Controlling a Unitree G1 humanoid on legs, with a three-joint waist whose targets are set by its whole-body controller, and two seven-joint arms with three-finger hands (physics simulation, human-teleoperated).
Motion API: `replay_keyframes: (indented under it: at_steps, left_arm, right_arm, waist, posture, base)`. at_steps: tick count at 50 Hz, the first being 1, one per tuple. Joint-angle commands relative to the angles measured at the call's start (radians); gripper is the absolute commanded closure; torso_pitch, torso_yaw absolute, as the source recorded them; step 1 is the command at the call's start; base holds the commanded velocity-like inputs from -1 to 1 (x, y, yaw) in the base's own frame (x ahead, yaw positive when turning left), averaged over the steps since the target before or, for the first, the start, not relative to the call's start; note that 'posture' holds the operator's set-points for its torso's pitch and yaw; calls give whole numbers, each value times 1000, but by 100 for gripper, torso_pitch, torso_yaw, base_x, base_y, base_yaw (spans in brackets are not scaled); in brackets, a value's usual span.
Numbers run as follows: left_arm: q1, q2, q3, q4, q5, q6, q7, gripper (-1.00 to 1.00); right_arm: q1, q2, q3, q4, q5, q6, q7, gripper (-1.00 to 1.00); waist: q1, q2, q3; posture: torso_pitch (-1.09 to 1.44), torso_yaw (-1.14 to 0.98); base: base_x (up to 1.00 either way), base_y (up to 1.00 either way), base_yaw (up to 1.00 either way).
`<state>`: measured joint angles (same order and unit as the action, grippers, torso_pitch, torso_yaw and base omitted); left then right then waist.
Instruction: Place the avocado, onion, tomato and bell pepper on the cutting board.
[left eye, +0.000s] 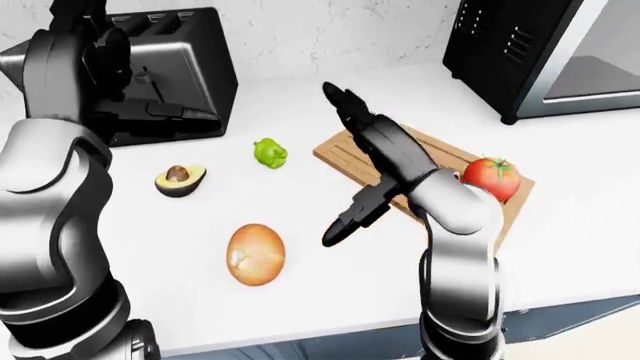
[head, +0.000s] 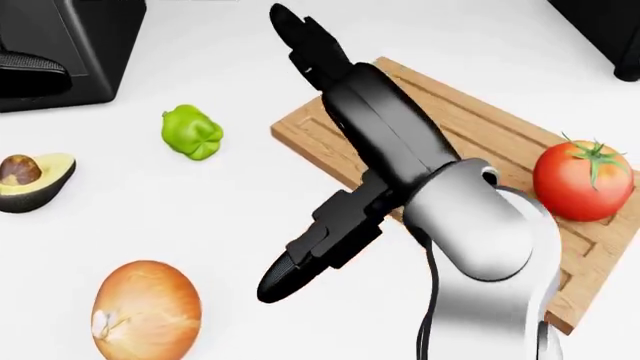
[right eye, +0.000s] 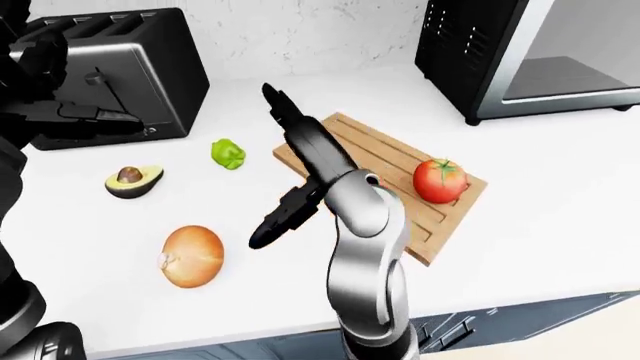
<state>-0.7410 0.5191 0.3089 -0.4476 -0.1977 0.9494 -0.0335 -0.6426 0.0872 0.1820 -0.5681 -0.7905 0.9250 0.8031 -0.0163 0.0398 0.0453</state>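
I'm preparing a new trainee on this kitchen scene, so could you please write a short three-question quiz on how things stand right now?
1. True or false: the tomato rests on the cutting board.
2. Which item lies nearest the bottom left of the head view? A) bell pepper B) onion C) avocado
3. Fill in: the right robot hand is open and holds ____.

Key: 1 true. 2 B. 3 nothing; its thumb points down-left over the white counter, toward the onion.
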Motion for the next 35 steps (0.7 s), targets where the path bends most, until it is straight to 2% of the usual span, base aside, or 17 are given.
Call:
replay_keyframes:
  at_steps: [1, 12, 35]
  left_arm:
    - [-25, 17, 16, -23, 6, -29, 5, -100]
    - [-18, 21, 23, -23, 0, -31, 7, -100]
    - [-13, 32, 29, -24, -14, -33, 14, -100]
  right_arm:
    - [-22, 17, 1, -16, 13, -51, -26, -100]
    - [20, 88, 55, 40, 49, -107, -45, -100]
    - [130, 154, 130, 113, 87, -191, -58, -100]
  waist:
    - [-1, 6, -26]
    - [-4, 13, -26]
    - [-7, 23, -27]
  posture:
    - [0, 0]
    - [0, 0]
    - [0, 0]
  base:
    - [0, 0, 0]
    - [0, 0, 0]
    - [0, 0, 0]
